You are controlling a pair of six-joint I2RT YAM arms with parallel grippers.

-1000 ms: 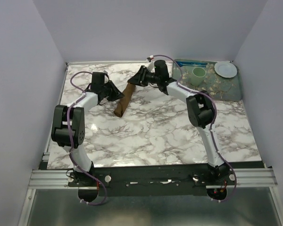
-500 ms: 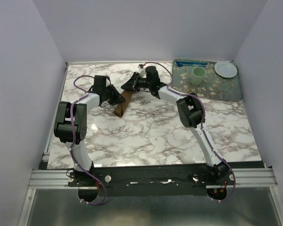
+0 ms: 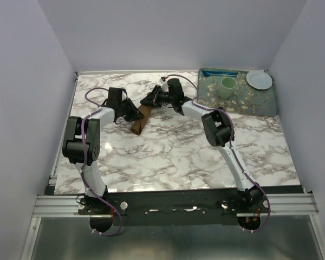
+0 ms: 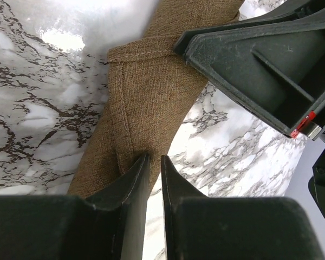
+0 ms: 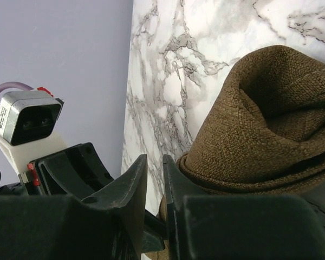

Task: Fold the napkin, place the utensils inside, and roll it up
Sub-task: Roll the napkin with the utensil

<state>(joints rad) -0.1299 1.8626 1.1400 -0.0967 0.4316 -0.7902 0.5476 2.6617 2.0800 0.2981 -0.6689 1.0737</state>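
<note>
Marble table [image 3: 179,157]: left claw [image 4: 154,157] nearly shut at napkin [image 4: 151,92], holding no cloth; right claw [image 5: 154,158] nearly together at roll's end, grip unclear.

Your napkin [image 3: 140,117] is brown and coarsely woven; the counter [image 3: 173,157] is white marble with grey-brown veins. At the upper right of the frame you see a green tray [image 3: 260,103] with pale blossom print, a mint-green cup [image 3: 228,84], a white plate [image 3: 259,79] and a bright blue utensil [image 3: 219,72].

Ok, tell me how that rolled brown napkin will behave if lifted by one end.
The napkin is woven cloth, so it would probably sag rather than stay straight. Its loose, open end suggests the roll may unwind. The coarse weave should resist slipping.
</note>
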